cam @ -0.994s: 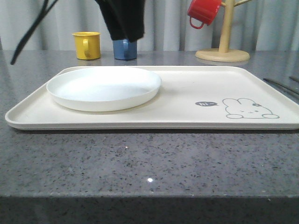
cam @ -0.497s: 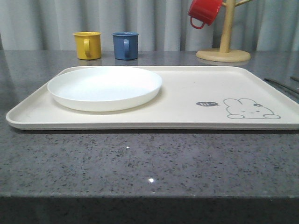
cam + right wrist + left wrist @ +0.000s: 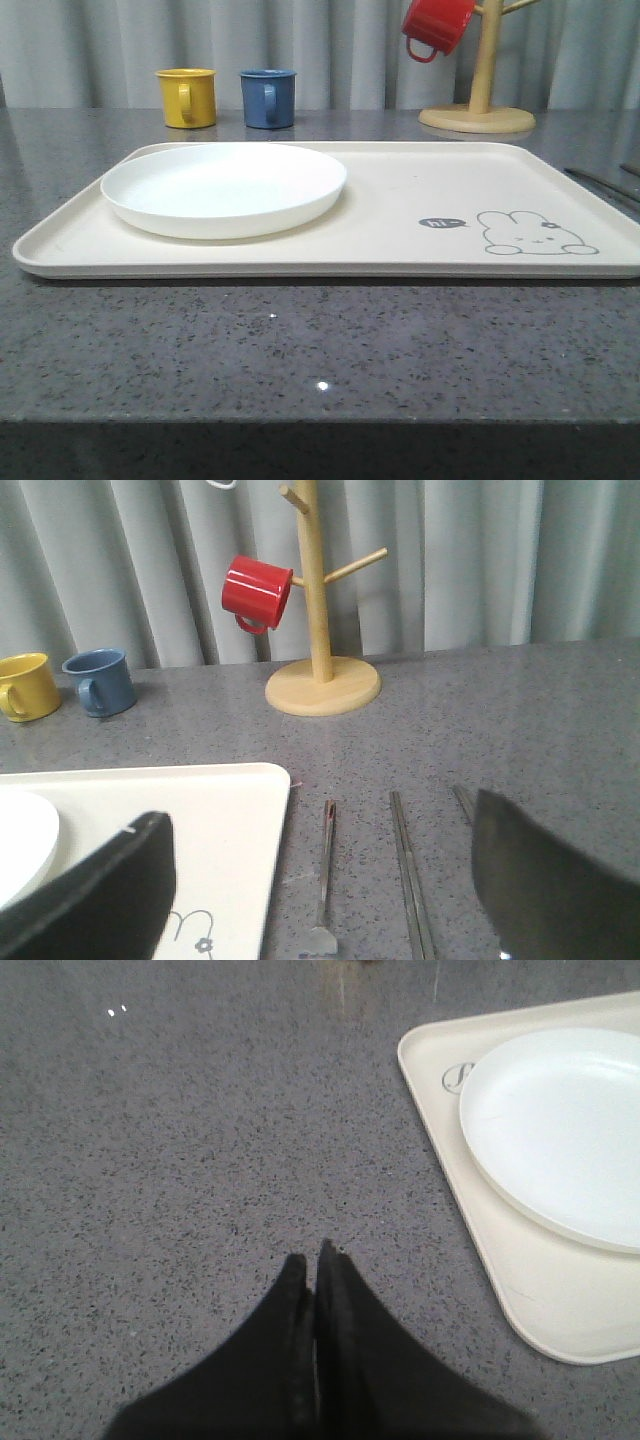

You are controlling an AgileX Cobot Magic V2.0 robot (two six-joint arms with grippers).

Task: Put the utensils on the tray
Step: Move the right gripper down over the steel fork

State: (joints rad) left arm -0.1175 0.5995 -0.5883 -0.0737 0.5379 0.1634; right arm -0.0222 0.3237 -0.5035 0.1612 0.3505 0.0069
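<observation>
In the front view the tray (image 3: pixel 400 215) is a broad cream rectangle with rounded corners and a low raised rim, lying flat on the speckled grey stone table (image 3: pixel 300 350); a grey rabbit drawing (image 3: pixel 535 232) sits at its right end, and a round white plate (image 3: pixel 224 188) with a smooth shallow dish rests on its left half. The tray's right half is bare, and a wide strip of table lies open in front of it. Thin dark lines at the far right edge, just beyond the tray's rim, are probably the utensils (image 3: pixel 600 183), though they are too slim there to be sure. Behind stand a yellow mug (image 3: pixel 187 97) and a blue mug (image 3: pixel 268 97), and a red mug (image 3: pixel 437 25) hangs on a wooden mug tree (image 3: pixel 478 100). In the left wrist view the left pincer (image 3: pixel 314 1257) has its black tips pressed together, holding nothing, above bare table beside the tray's rounded corner. In the right wrist view the right pincer (image 3: pixel 320 880) is spread wide, its dark fingers (image 3: pixel 95 900) on either side of the metal cutlery lying on the table just beside the tray: a spoon (image 3: pixel 324 880) nearest the rim, then straight chopsticks (image 3: pixel 408 880).
</observation>
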